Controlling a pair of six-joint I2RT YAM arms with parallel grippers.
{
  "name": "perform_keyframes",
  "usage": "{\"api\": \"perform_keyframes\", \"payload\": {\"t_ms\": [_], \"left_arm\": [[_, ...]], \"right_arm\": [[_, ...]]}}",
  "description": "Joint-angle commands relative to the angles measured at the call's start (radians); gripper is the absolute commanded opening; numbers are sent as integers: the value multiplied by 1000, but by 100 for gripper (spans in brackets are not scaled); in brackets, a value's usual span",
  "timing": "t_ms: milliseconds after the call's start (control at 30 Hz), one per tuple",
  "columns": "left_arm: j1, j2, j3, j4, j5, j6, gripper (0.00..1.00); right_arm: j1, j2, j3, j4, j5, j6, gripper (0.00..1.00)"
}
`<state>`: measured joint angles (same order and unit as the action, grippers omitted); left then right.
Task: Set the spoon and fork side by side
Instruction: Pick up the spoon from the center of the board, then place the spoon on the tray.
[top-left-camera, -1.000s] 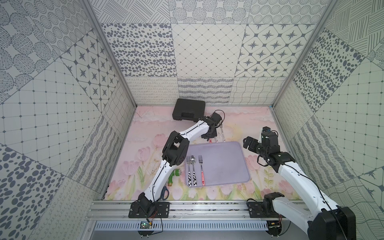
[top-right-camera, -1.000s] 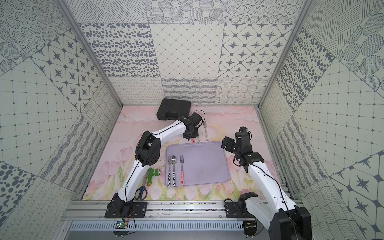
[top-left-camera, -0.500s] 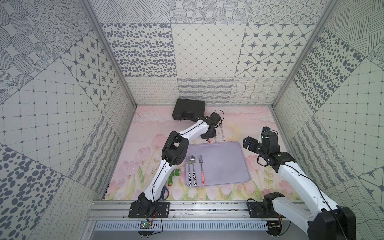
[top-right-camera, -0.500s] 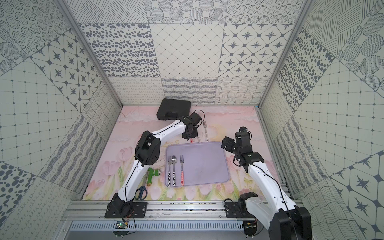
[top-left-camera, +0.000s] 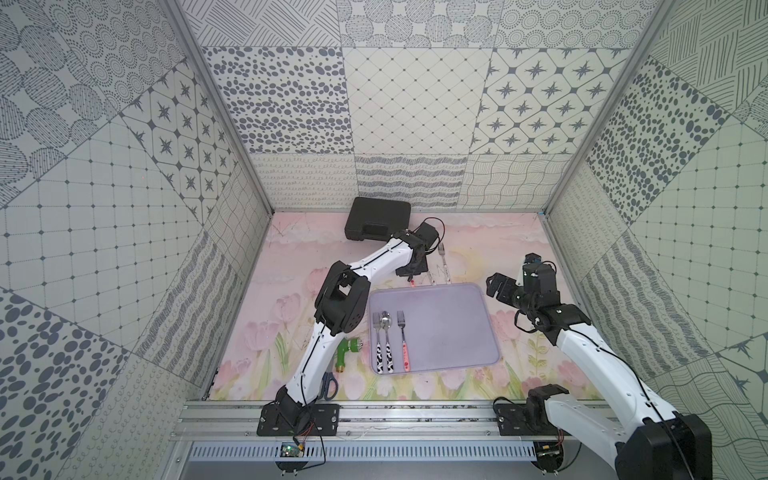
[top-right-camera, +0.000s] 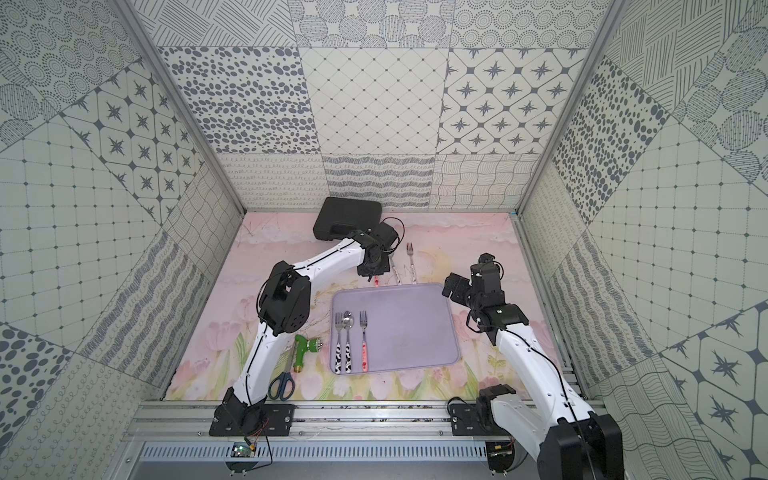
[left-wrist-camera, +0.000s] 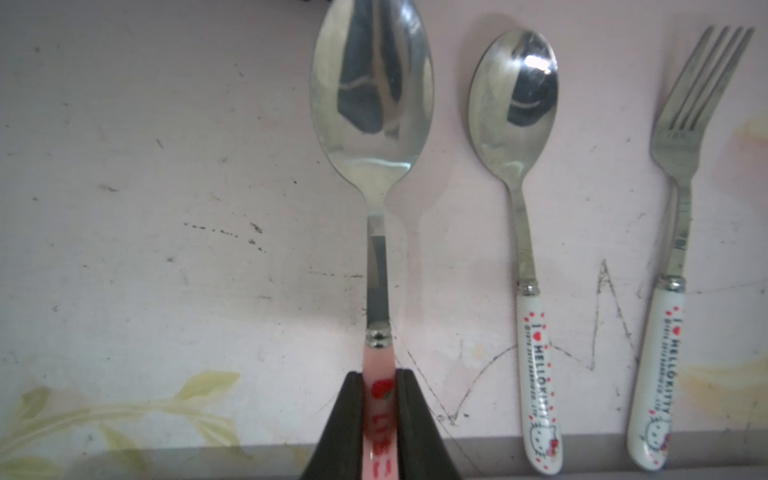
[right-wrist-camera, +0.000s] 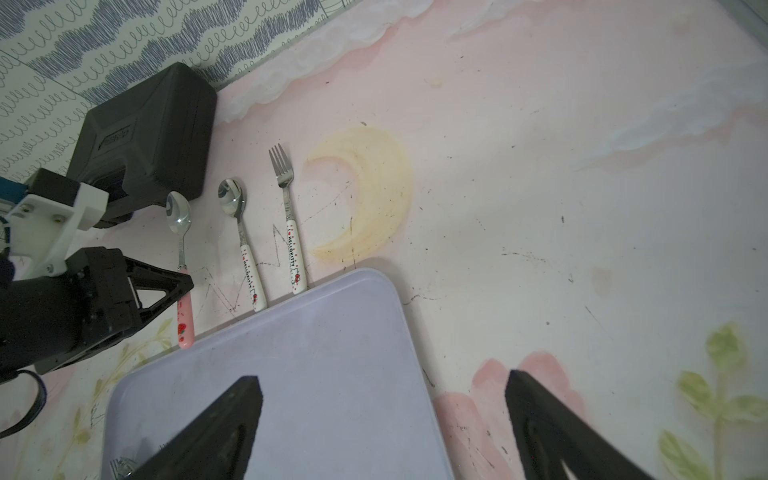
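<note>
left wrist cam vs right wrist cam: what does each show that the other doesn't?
Left wrist only: both fingers of the left gripper seen close, shut on the handle of the pink-handled spoon.
Right wrist only: the black case, the moon print and the right gripper, wide open.
Both: pink-handled spoon, white-handled spoon and white-handled fork in a row, handles pointing the same way.

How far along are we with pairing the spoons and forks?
Done: cow-pattern fork and cow-pattern spoon lie side by side on the tray. In hand: left pincer is shut on the pink spoon; its pink fork lies on the tray. Remaining: Hello Kitty spoon and Hello Kitty fork lie off the tray. The right pincer is open, empty.
</note>
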<state>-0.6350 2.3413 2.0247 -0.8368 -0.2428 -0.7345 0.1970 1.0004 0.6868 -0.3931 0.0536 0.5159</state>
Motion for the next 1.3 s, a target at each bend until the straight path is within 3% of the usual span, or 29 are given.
{"api": "perform_keyframes", "payload": {"t_ms": [0, 533, 1267], "left_arm": [[-6, -66, -60, 0, -35, -19, 0], [-78, -263, -329, 64, -62, -66, 0], [-337, -472, -625, 67, -134, -272, 1]], "right_arm": [[7, -22, -15, 31, 1, -8, 97], [7, -58, -39, 28, 9, -8, 97], [7, -85, -49, 22, 28, -17, 97]]}}
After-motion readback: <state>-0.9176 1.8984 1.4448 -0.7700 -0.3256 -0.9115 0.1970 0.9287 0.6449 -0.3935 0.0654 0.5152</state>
